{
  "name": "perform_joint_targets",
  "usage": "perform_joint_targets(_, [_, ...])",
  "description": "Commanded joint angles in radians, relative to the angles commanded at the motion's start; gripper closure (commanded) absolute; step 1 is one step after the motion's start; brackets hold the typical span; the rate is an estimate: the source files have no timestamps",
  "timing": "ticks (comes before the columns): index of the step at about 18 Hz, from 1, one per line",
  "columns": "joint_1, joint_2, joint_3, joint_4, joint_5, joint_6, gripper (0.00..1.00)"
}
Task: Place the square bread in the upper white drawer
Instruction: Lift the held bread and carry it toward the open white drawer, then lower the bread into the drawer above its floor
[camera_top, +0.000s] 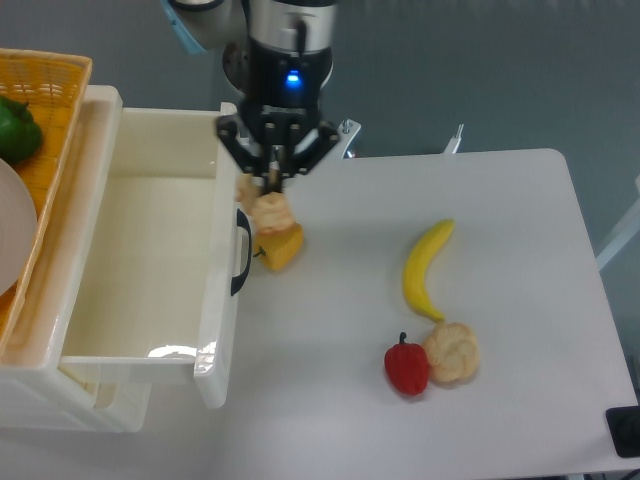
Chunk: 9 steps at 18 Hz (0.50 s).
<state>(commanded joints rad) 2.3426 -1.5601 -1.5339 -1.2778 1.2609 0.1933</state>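
The gripper points down from the arm's dark wrist, where a blue light glows, and its two black fingers are pinched onto the square bread. The bread hangs below the fingertips, clear of the table, a small pale-tan slice with a browner, bumpy crust; it looks tilted, and part of it is hidden behind the fingers. It sits just at the front wall of the upper white drawer, beside the curved black handle, and overlaps the top of the yellow pepper that lies on the table directly below it at 6 o'clock.

From the gripper, the open drawer spreads toward 8 o'clock, deep and glossy white, its inside bare. Past it at 9 o'clock is an orange wicker basket holding a green pepper and the edge of a white plate.

On the white table, a banana lies toward 4 o'clock, well apart from the gripper. Farther along at 5 o'clock a red pepper touches a round beige bun.
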Motion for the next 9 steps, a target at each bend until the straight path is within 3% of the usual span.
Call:
perform_joint_targets(7, [-0.052,0.0,-0.031,0.005,-0.003,0.002,1.0])
perform_joint_targets(9, [-0.057,0.0,-0.035,0.008,-0.003,0.008,0.86])
